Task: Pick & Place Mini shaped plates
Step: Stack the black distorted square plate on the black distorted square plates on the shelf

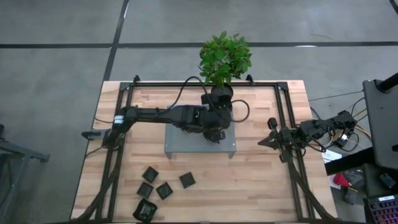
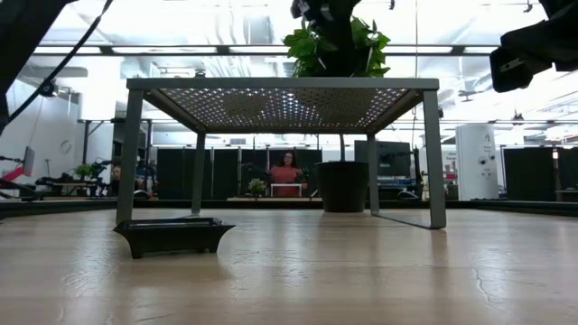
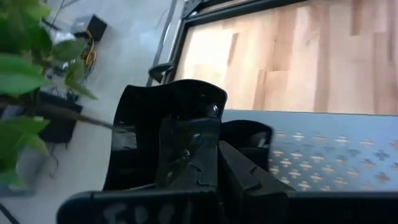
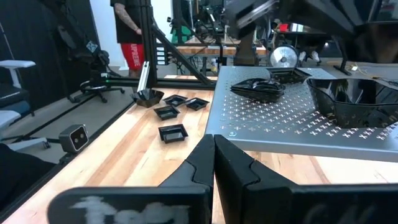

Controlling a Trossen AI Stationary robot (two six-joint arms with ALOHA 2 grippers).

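Lying loose at the desk's [image 1: 261, 180] near-left, five mini shaped plates [image 1: 163, 190] await pickup, while farther off the left pincer [image 1: 214, 132], clamped on a plate [image 3: 168, 124], hovers over the grey platform [image 1: 180, 144], likely needing lowering and release; the right pincer [image 1: 263, 142] waits closed at the right.

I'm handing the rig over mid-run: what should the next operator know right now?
Left pincer: shut on a mini plate, held over the grey perforated platform.
Right pincer: shut, empty, waiting at the table's right side.
Plates: a few already lie on the platform near the plant pot; five more sit on the wooden table in front of the platform, towards the left.
Done: some plates moved, one is in hand.
Left: set down the held plate, then fetch the five on the table.
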